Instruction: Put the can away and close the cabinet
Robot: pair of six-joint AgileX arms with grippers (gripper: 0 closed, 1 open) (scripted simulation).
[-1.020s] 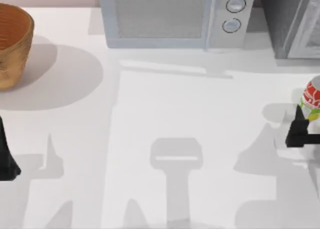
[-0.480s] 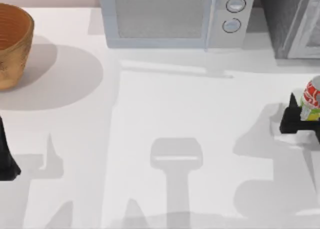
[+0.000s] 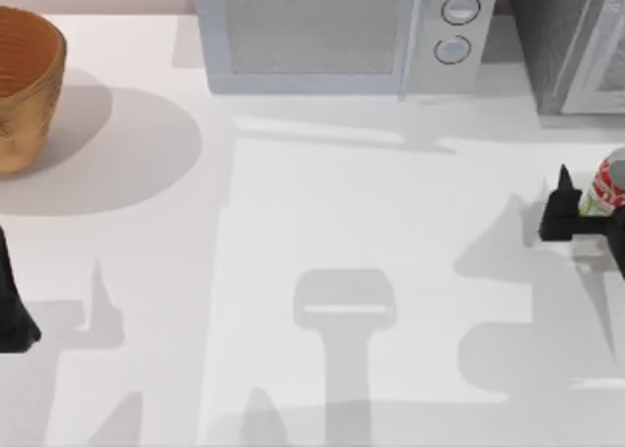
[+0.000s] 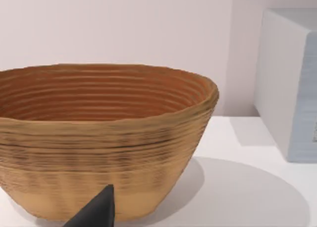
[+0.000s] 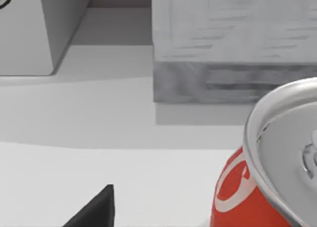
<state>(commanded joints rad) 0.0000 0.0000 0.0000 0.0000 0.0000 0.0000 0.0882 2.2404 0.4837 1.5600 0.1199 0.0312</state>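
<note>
The small can with its silver top and red-and-white label stood at the far right edge of the white table, in front of the grey wood-grain cabinet in the back right corner. The right gripper was against it, one black finger standing just to the can's left; whether the fingers had clamped the can I could not tell. From the right wrist, the can sat close up, upright, with the cabinet beyond it and a black fingertip poking up at the edge.

The left gripper sat parked at the left edge of the table, near the big ribbed wooden bowl. A pale grey microwave with two round knobs stood along the back.
</note>
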